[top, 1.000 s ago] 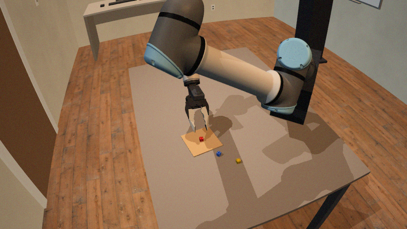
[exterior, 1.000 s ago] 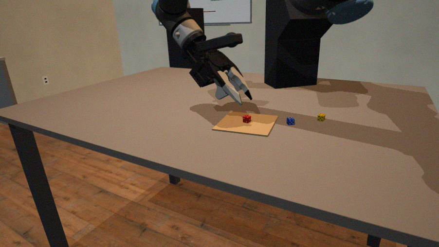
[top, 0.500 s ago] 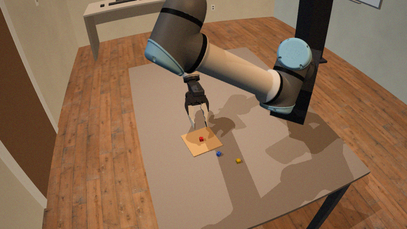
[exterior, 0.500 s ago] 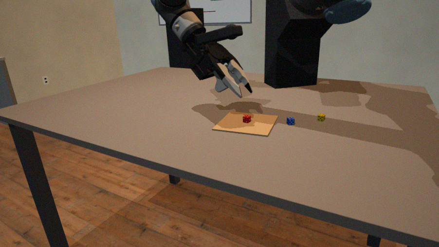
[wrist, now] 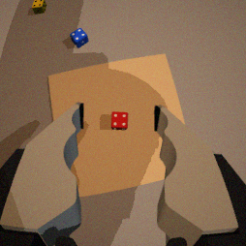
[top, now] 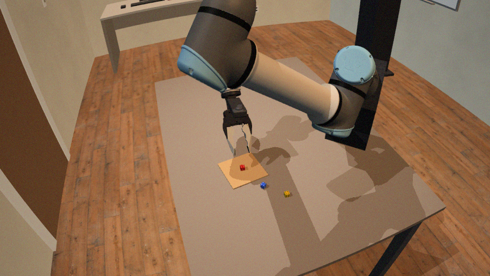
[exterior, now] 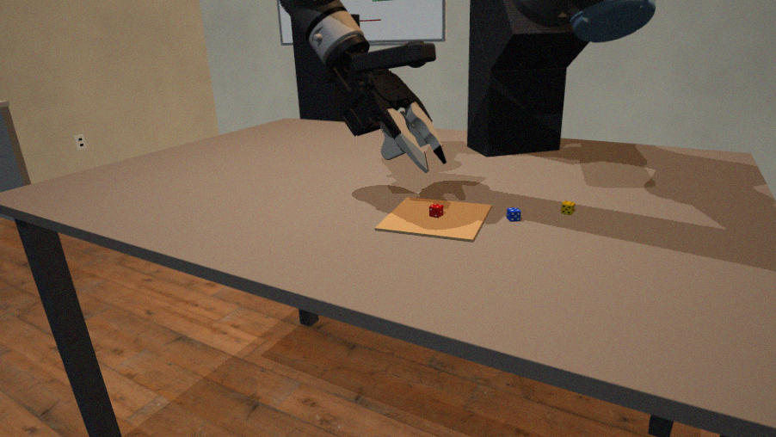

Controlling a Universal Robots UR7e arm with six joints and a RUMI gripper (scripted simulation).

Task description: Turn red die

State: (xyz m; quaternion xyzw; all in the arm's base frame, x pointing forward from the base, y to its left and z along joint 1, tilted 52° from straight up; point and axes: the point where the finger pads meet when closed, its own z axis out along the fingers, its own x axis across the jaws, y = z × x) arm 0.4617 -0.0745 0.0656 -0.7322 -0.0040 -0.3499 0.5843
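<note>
The red die (top: 242, 167) sits flat on the tan mat (top: 243, 171), well inside its edges; it also shows in the exterior view (exterior: 435, 210) and in the wrist view (wrist: 119, 120), where its top shows four pips. The blue die (top: 263, 184) (exterior: 513, 213) (wrist: 79, 37) lies on the table just off the mat. My gripper (top: 242, 149) (wrist: 119, 106) hangs well above the mat (exterior: 431, 160), its fingers partly open and empty, with the red die far below between them.
A yellow die (top: 286, 193) (exterior: 567, 207) (wrist: 39, 5) lies beyond the blue one. The arm's dark base column (exterior: 515, 76) stands at the table's back.
</note>
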